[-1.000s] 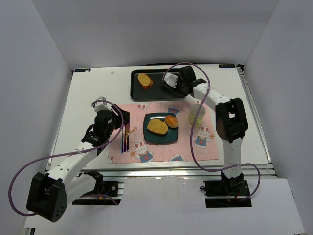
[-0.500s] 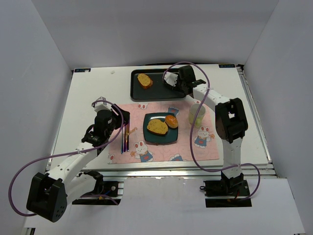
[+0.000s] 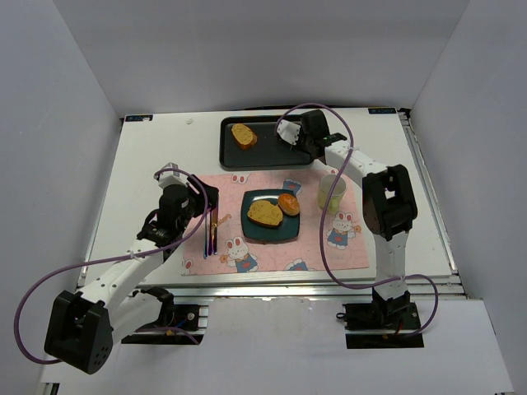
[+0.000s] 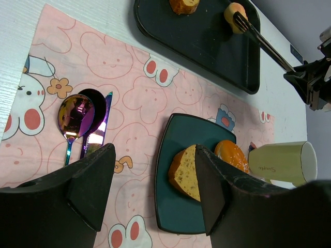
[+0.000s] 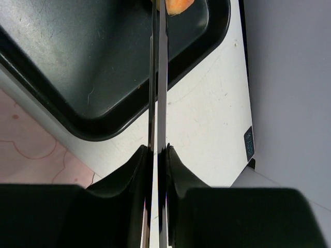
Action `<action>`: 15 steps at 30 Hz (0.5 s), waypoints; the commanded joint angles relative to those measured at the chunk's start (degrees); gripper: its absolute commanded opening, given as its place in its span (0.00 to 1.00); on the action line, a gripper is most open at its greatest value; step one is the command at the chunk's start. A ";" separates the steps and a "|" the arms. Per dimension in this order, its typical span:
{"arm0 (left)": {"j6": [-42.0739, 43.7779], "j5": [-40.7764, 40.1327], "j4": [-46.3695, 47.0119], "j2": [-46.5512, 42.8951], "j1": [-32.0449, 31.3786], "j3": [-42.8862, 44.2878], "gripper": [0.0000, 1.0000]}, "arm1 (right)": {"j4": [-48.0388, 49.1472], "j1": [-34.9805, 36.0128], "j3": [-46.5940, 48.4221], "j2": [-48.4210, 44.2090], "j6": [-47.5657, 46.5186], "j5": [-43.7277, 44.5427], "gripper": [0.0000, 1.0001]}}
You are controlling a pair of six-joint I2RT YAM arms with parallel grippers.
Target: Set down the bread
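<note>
My right gripper (image 3: 300, 135) (image 5: 158, 150) is shut on metal tongs (image 5: 157, 77) (image 4: 261, 40) over the right part of the black tray (image 3: 272, 156) (image 5: 67, 62). The tongs' tips pinch a small orange piece of bread (image 4: 232, 9) (image 5: 175, 5) just above the tray. Another piece of bread (image 3: 243, 135) (image 4: 183, 4) lies at the tray's left. A teal plate (image 3: 268, 231) (image 4: 181, 206) on the pink mat holds a bread slice (image 3: 263, 213) (image 4: 187, 173) and a bun (image 3: 289, 203) (image 4: 234, 155). My left gripper (image 3: 207, 200) (image 4: 155, 150) is open and empty above the mat.
A pink bunny placemat (image 3: 239, 257) covers the near middle. A spoon and a knife (image 3: 212, 234) (image 4: 77, 119) lie on it left of the plate. A pale green cup (image 3: 332, 192) (image 4: 282, 163) stands right of the plate. White walls enclose the table.
My right gripper with the tongs has stayed in about the same place over the tray. My left arm has not moved.
</note>
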 commanded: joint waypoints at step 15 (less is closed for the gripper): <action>0.28 0.48 1.21 -1.33 0.31 0.66 0.72 | -4.29 -0.36 -5.75 -14.35 9.07 -11.56 0.00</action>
